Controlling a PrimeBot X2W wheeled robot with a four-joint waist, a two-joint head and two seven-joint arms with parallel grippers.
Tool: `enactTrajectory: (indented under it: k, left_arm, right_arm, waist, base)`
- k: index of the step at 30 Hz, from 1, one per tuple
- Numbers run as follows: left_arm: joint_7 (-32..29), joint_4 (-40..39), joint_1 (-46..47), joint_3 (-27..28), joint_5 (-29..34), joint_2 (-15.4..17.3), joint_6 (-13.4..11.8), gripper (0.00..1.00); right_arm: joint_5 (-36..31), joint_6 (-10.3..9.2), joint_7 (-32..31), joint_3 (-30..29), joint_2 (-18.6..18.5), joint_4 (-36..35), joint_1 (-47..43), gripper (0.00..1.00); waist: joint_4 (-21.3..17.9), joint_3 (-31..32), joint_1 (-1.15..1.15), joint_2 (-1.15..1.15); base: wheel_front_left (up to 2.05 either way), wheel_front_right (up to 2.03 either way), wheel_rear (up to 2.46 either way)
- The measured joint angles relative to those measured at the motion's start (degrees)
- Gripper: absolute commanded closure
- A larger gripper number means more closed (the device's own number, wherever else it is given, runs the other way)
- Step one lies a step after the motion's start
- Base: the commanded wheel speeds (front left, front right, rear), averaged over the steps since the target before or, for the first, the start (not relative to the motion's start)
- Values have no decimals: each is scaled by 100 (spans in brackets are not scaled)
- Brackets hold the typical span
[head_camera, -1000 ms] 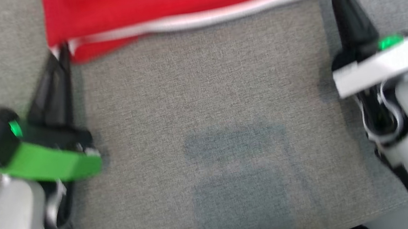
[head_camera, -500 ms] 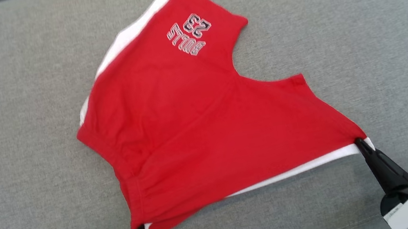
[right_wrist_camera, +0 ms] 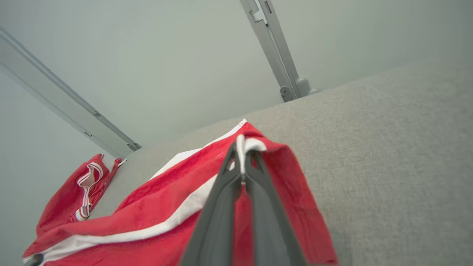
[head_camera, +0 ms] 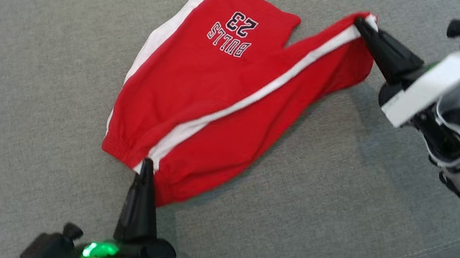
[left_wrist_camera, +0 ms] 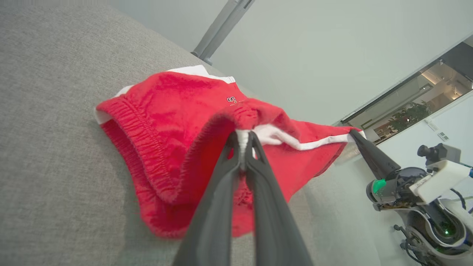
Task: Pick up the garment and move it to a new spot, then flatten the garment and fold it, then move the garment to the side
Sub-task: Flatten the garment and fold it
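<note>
Red shorts (head_camera: 203, 82) on the grey worktop (head_camera: 18, 89). My left tool (head_camera: 146, 165) is clamped on the waistband end of the white stripe (head_camera: 252, 95), at the shorts' 8 o'clock. My right tool (head_camera: 360, 24) is clamped on the hem end, at 2 o'clock. The lettering (head_camera: 235, 34) reads "BULLS 23", upside down.

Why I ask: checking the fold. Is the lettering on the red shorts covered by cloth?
No, in the head view the lettering on the shorts lies in plain sight, with no cloth over it.
</note>
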State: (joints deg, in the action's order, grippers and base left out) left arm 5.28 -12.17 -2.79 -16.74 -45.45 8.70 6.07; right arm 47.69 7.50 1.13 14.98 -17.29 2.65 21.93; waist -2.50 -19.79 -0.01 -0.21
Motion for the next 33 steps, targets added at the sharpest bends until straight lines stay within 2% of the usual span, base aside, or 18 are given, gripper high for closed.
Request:
enactTrajectory:
  k: [6,14,23,27,33]
  left_arm:
    - [-110,465,1329,127,126,-90,-112,100]
    - [-226,1076,2294,-152,214,-331,-158,100]
    - [-55,1889,3042,-280,516,-414,-255,100]
    - [112,2135,3122,-269,625,-423,-356,100]
    - [238,2288,3130,-307,617,-443,-355,100]
  right_arm:
    - [-227,-1,-311,-93,230,1161,1658,100]
    - [-614,-1,-410,43,399,2530,3097,100]
    - [-812,-1,-353,423,441,3560,3849,100]
    - [-795,-1,-226,579,404,3878,4021,100]
    - [-738,-1,-2,713,381,4168,4194,100]
  waist:
    - [399,-350,0,0]
    - [1067,-916,0,0]
    - [1550,-1330,0,0]
    - [1657,-1386,1,0]
    - [1670,-1350,1,0]
  base:
    - [0,0,0]
    - [0,0,0]
    - [0,0,0]
    - [0,0,0]
    - [0,0,0]
